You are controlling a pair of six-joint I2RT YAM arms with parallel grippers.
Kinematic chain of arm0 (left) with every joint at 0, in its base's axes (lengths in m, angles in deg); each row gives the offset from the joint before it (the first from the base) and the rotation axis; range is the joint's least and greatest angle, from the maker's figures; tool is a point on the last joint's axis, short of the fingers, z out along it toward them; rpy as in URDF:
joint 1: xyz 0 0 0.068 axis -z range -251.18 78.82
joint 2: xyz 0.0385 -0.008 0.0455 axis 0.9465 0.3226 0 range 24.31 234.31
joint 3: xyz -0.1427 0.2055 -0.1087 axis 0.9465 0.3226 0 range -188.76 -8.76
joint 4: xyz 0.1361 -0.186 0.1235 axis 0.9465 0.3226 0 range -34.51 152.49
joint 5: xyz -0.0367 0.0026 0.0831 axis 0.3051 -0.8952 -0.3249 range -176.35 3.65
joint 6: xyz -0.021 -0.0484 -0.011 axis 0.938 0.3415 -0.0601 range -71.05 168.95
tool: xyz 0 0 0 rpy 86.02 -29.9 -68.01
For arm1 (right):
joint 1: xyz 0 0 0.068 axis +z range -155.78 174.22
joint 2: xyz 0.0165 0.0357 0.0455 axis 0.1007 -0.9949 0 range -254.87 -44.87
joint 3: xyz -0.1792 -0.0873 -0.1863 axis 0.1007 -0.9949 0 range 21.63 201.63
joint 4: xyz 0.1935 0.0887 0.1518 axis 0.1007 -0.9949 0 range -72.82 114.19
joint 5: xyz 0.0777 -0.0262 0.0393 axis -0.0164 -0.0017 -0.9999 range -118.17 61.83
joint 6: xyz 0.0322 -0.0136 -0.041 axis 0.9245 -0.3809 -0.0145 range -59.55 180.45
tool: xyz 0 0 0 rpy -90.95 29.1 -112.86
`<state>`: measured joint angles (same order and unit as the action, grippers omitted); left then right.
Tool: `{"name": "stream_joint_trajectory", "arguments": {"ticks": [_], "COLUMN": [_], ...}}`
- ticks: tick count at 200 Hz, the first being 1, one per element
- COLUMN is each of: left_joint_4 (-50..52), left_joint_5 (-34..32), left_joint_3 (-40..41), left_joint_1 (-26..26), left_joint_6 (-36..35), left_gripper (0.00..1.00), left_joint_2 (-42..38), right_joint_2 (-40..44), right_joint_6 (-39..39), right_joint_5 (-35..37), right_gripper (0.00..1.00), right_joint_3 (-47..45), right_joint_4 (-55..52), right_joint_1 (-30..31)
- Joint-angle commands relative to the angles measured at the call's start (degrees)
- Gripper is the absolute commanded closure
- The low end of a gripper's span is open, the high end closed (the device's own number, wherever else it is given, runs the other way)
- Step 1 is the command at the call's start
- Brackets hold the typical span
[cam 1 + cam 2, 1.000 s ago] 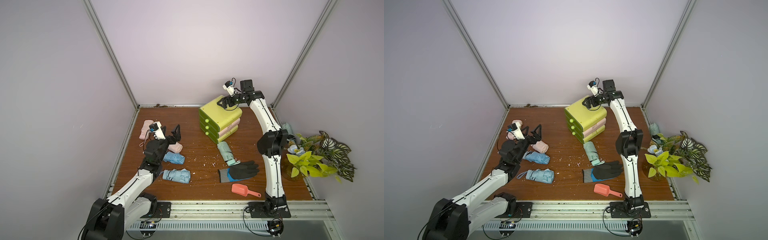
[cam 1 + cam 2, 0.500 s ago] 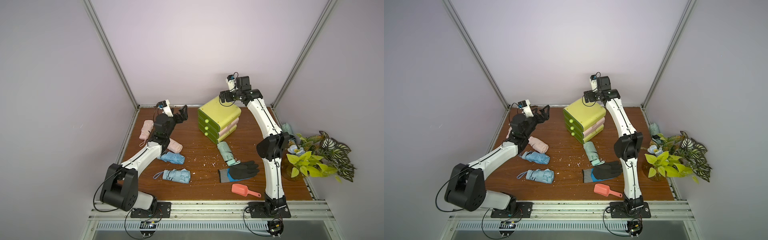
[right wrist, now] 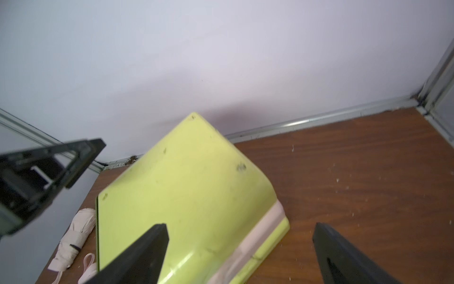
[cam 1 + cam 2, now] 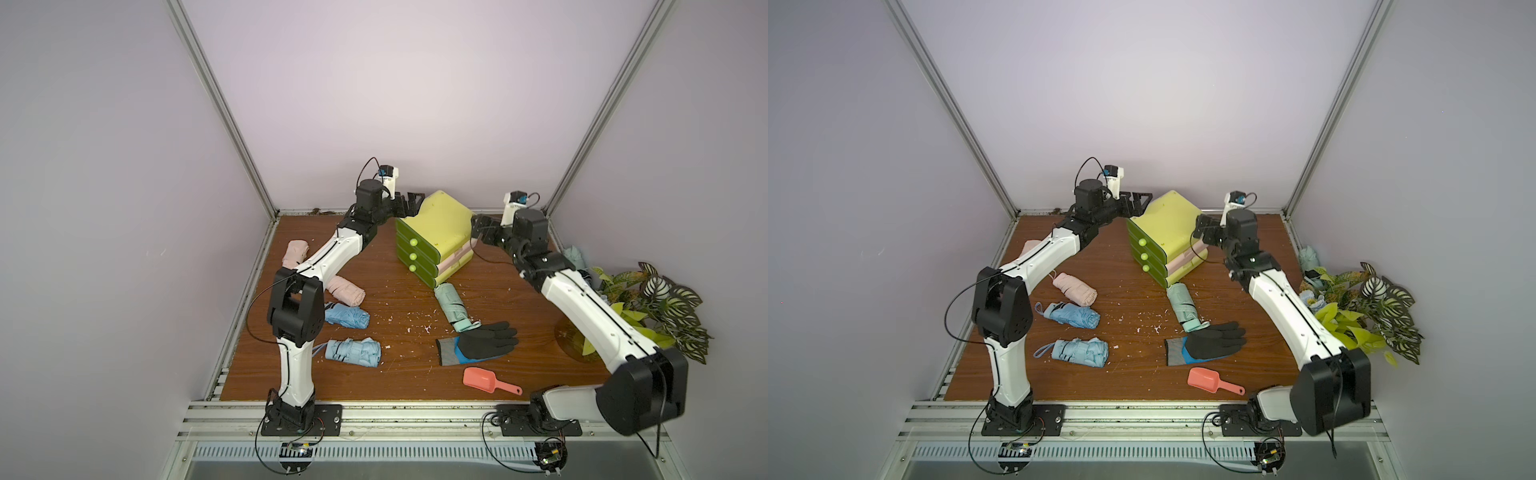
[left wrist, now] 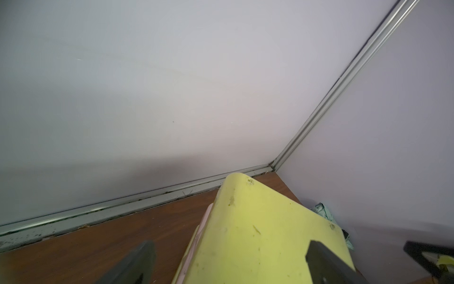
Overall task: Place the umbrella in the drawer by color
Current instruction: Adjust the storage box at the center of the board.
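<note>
The left gripper (image 4: 409, 203) is spread wide and holds nothing. In its wrist view the dark fingers (image 5: 134, 264) stand on either side of the drawer unit (image 4: 440, 224), at the unit's back corner on the left arm's side; whether they touch it cannot be told. The right gripper (image 4: 482, 226) is likewise wide apart and empty, hanging just beside the opposite rear edge of the unit, so the two arms flank the unit from behind. The unit sits near the back of the table (image 4: 415, 374), turned at an angle, its three drawers all shut and their green knobs (image 4: 412, 257) facing the front and somewhat toward the left arm, away from both grippers. No umbrella is in a drawer yet. The mint umbrella (image 4: 451, 307) lies just in front of the unit's lowest drawer, its long axis running from the unit toward the front edge, with its far end at the black glove (image 4: 484, 343). It lies between the two arms, perhaps a little nearer the right one. Two pink umbrellas (image 4: 345, 291) and two blue umbrellas (image 4: 353, 352) lie well to the left arm's side, close along that arm. Every umbrella thus lies frontward of both grippers, so the coming move probably calls for a reach round to a knob or down and forward to an umbrella.
</note>
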<state>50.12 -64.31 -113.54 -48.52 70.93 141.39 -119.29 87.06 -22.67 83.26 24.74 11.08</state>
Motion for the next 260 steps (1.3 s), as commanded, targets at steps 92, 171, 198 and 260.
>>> {"name": "stream_joint_trajectory", "arguments": {"ticks": [92,171,198,260], "left_joint_4": [26.9,18.5,11.5,4.8], "left_joint_5": [14.4,11.5,6.2,-1.2], "left_joint_3": [-22.2,-5.0,7.0,25.2], "left_joint_1": [-3.1,0.1,0.7,2.5], "left_joint_6": [-6.1,-0.7,2.2,5.6], "left_gripper": [0.0,0.0,0.01,0.0], "left_joint_2": [14.2,-0.6,-10.4,-22.4], "right_joint_2": [-3.1,-10.5,-12.9,-21.8], "right_joint_6": [22.4,20.2,17.3,9.7], "right_joint_5": [-11.2,-15.8,-20.9,-29.2], "right_gripper": [0.01,0.0,0.0,0.0], "right_joint_3": [-9.9,-5.9,-4.4,6.0], "right_joint_4": [27.2,27.7,27.8,20.9], "right_joint_1": [1.0,1.6,2.4,7.7]}}
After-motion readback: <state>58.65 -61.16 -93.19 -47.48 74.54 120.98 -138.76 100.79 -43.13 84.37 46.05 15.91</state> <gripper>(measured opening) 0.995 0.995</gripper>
